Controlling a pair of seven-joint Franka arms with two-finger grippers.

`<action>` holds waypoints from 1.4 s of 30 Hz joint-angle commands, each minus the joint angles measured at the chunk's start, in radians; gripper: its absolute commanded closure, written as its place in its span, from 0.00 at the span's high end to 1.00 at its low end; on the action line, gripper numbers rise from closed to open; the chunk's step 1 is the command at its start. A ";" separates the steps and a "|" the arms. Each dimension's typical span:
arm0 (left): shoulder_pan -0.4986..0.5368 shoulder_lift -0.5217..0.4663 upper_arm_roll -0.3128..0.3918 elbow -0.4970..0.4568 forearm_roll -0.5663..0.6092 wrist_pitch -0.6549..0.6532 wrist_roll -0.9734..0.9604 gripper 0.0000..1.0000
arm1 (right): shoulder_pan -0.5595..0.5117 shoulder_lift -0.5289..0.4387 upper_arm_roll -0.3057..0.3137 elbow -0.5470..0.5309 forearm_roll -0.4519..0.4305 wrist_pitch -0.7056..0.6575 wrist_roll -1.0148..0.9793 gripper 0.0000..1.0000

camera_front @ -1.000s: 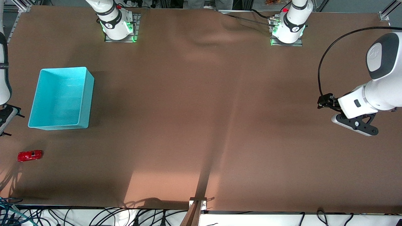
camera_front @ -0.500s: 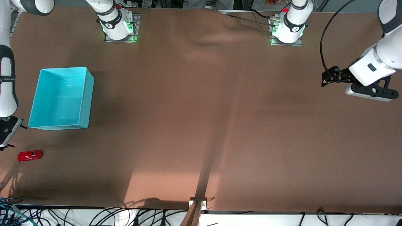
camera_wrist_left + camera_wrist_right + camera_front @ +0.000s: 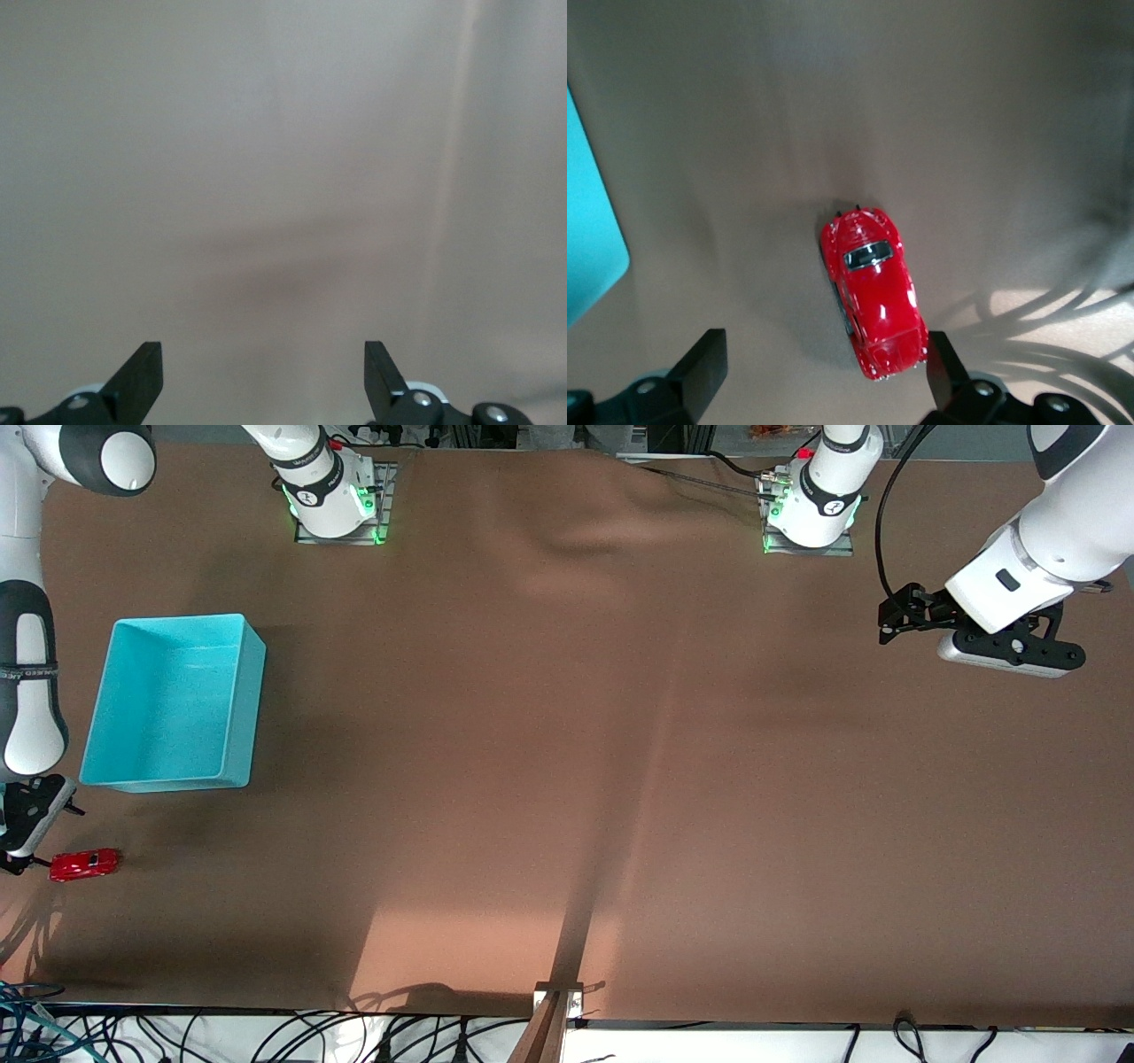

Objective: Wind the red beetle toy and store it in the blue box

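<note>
The red beetle toy [image 3: 84, 864] lies on the brown cloth at the right arm's end of the table, nearer to the front camera than the blue box [image 3: 250, 717]. My right gripper [image 3: 25, 825] hangs just beside the toy. In the right wrist view it is open [image 3: 824, 372], the toy [image 3: 873, 288] lies just ahead of its fingers close to one fingertip [image 3: 943, 367], and a corner of the blue box [image 3: 589, 239] shows at the edge. My left gripper [image 3: 1010, 654] hovers over bare cloth at the left arm's end, open [image 3: 263, 376] and empty.
Brown cloth [image 3: 567, 735] covers the table, with a wrinkle [image 3: 576, 536] between the arm bases. Cables [image 3: 266, 1036] and a small bracket [image 3: 558, 999] lie along the table edge nearest the front camera. The blue box is open-topped with nothing in it.
My right gripper has moved along the table's end from beside the blue box to right beside the toy. My left gripper has swung toward the arm bases. Toy and box have not moved.
</note>
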 commanded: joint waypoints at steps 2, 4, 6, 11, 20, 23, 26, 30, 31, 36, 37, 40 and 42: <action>0.008 -0.018 -0.003 0.009 -0.015 -0.054 -0.006 1.00 | -0.018 0.049 0.022 0.076 0.020 0.004 -0.043 1.00; 0.008 -0.018 -0.002 0.009 -0.015 -0.054 -0.008 1.00 | -0.018 0.056 0.023 0.081 0.020 0.014 -0.059 1.00; 0.008 -0.016 0.001 0.017 -0.015 -0.054 -0.008 1.00 | -0.020 0.069 0.032 0.092 0.020 0.030 -0.074 1.00; 0.013 -0.015 0.006 0.037 -0.023 -0.064 -0.006 1.00 | -0.032 0.087 0.051 0.102 0.021 0.051 -0.106 0.99; 0.045 -0.001 0.012 0.086 -0.029 -0.146 0.002 1.00 | -0.038 0.104 0.062 0.116 0.020 0.062 -0.146 0.86; 0.043 0.001 0.011 0.086 -0.027 -0.148 0.000 1.00 | -0.038 0.115 0.063 0.122 0.020 0.065 -0.161 0.79; 0.043 0.001 0.011 0.086 -0.027 -0.146 -0.001 1.00 | -0.038 0.121 0.072 0.131 0.020 0.082 -0.186 0.72; 0.042 0.010 0.009 0.086 -0.026 -0.145 -0.003 1.00 | -0.038 0.121 0.079 0.133 0.018 0.080 -0.192 0.53; 0.042 0.013 0.009 0.086 -0.024 -0.143 -0.007 1.00 | -0.038 0.121 0.079 0.133 0.018 0.080 -0.192 0.48; 0.030 0.025 0.006 0.087 -0.015 -0.131 -0.015 1.00 | -0.038 0.121 0.079 0.132 0.012 0.079 -0.215 0.31; 0.030 0.033 0.006 0.089 -0.015 -0.130 -0.014 1.00 | -0.038 0.121 0.079 0.132 0.012 0.079 -0.223 0.28; 0.027 0.051 0.004 0.118 -0.012 -0.119 -0.015 1.00 | -0.038 0.118 0.079 0.132 0.014 0.074 -0.224 0.18; 0.028 0.079 0.003 0.155 -0.012 -0.119 -0.014 1.00 | -0.038 0.113 0.079 0.132 0.014 0.064 -0.226 0.16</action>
